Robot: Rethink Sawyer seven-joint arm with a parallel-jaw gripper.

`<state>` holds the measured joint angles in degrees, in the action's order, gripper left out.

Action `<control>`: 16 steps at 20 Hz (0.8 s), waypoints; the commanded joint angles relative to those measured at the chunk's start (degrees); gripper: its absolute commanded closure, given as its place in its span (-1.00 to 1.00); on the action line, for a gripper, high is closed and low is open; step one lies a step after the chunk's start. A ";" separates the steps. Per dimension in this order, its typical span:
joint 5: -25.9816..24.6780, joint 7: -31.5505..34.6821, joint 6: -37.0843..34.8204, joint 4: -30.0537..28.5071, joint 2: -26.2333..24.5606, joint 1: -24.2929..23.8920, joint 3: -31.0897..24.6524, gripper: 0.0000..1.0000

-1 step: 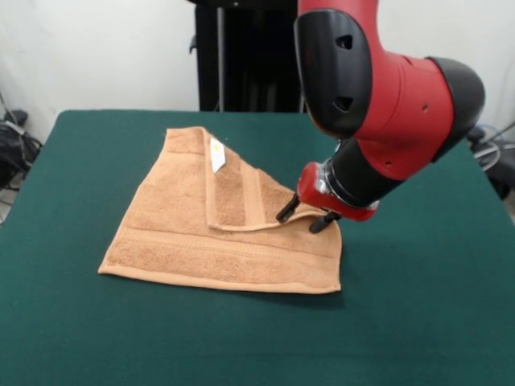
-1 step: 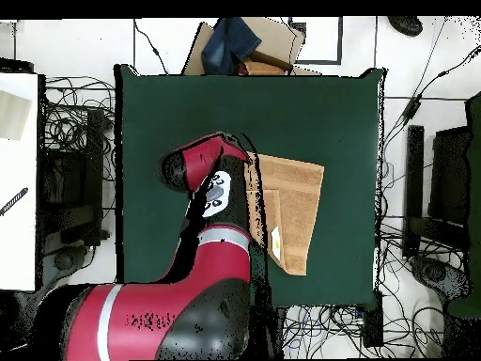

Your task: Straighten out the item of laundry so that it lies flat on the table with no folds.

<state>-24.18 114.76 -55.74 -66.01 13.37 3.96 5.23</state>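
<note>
The small tan terry-cloth towel (image 1: 201,241) lay on the dark green cloth-covered surface (image 1: 418,322), toward the middle, with one corner flap doubled back over its upper half. A small white tag (image 1: 217,153) showed on that flap. The red and black arm's gripper (image 1: 308,217) had its two black fingers (image 1: 287,211) fully open, straddling the edge of the folded-over flap at the towel's right side. Cables (image 2: 70,141) sprawled on the floor beside the surface.
</note>
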 commanded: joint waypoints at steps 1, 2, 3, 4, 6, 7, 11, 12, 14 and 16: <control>-3.63 -7.50 -7.31 -0.37 -0.67 1.39 -1.78 -1.00; -3.80 -7.74 -7.66 -0.33 -0.33 1.37 -1.64 -1.00; -3.97 -8.31 -8.29 0.44 -0.49 1.21 -1.74 -1.00; -4.17 -8.96 -8.98 0.72 -0.28 1.06 -1.83 -1.00; -4.56 -10.00 -9.97 0.97 0.55 0.85 -1.94 -1.00; -4.71 -10.41 -10.55 1.08 0.71 0.81 -2.04 -1.00; -5.13 -10.77 -10.66 1.63 0.37 0.26 -2.75 -1.00; -5.19 -10.80 -10.59 1.78 0.23 0.11 -2.97 -1.00; -5.21 -10.61 -10.20 1.80 -0.10 -0.12 -3.36 -1.00; -5.19 -10.36 -9.73 2.03 -1.00 -0.40 -3.78 -1.00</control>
<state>-25.84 114.76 -62.18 -64.02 13.72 4.13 5.22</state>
